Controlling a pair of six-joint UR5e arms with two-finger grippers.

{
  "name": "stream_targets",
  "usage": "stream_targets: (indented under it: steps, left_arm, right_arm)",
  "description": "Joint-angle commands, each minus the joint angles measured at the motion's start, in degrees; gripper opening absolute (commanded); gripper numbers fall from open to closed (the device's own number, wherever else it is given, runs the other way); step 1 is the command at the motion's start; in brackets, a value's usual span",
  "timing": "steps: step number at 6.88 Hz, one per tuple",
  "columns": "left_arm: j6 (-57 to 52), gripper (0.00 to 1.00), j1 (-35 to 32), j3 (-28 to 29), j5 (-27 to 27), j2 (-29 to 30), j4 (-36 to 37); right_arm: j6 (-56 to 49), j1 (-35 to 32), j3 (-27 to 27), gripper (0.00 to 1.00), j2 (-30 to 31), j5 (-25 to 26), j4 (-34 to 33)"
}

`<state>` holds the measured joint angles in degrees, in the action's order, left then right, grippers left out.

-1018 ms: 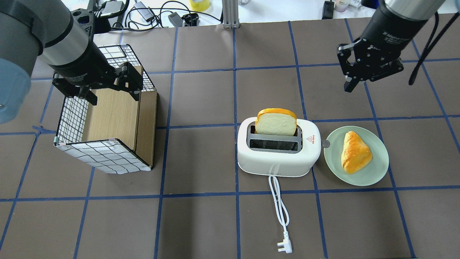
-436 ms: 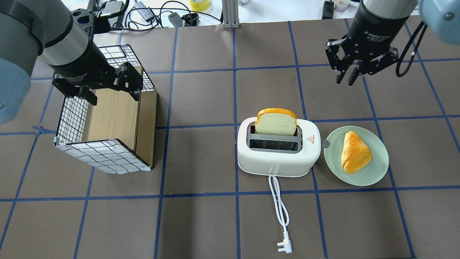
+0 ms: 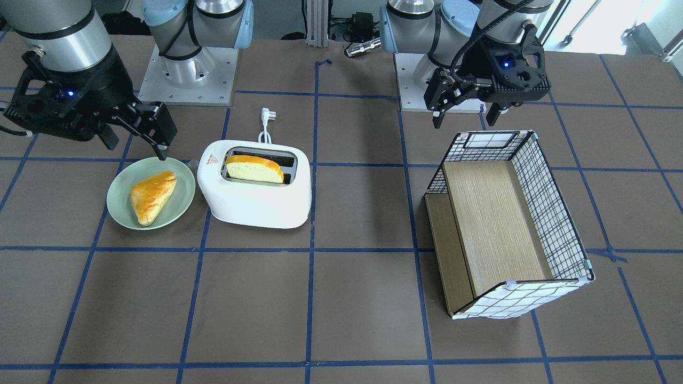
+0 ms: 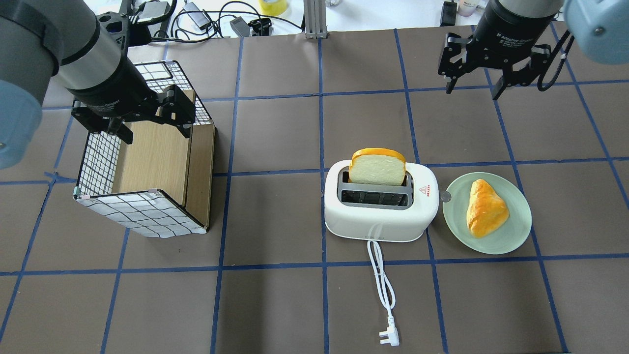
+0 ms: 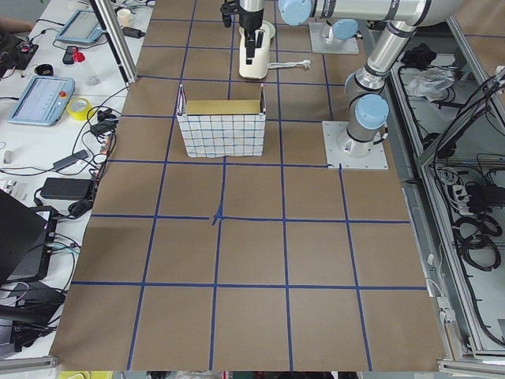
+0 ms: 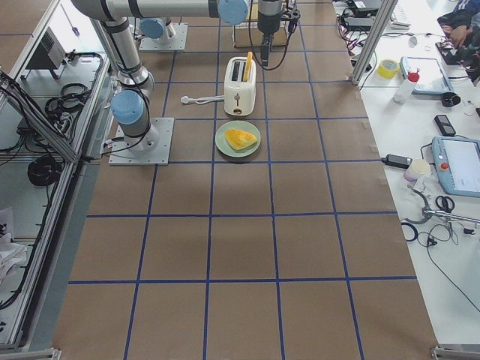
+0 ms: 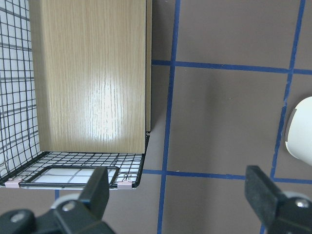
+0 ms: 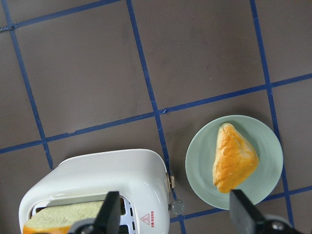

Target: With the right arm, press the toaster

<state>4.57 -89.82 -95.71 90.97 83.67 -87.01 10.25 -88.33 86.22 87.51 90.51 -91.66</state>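
Note:
The white toaster [image 4: 381, 216] stands mid-table with a bread slice [image 4: 377, 167] upright in its far slot. A small grey lever knob [image 4: 445, 196] sticks out of its right end. Its cord and plug [image 4: 388, 337] trail toward the robot. My right gripper [image 4: 472, 88] is open and empty, raised beyond the toaster and the green plate [image 4: 518, 231]. In the right wrist view the toaster [image 8: 97, 180] lies below the open right gripper [image 8: 175, 219]. My left gripper [image 4: 152, 123] is open and empty over the checked box [image 4: 147, 162].
The green plate holds a golden pastry [image 4: 486, 207] just right of the toaster, close to the lever knob. The wood-lined checked box [image 3: 496, 224] lies on its side at the table's left. Cables and devices [image 4: 206, 17] lie beyond the far edge.
My right gripper has turned, moved a little away from the robot, and its fingers have spread from nearly shut to wide open. The left arm has not moved.

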Motion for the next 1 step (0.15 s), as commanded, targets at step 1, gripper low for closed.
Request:
stream_targets:
  steps: [1]
  left_arm:
    - [0.0,1.00,0.0,0.0,0.0,0.0,0.0]
  right_arm:
    - [-1.0,0.0,0.0,1.00,-0.1,0.4,-0.7]
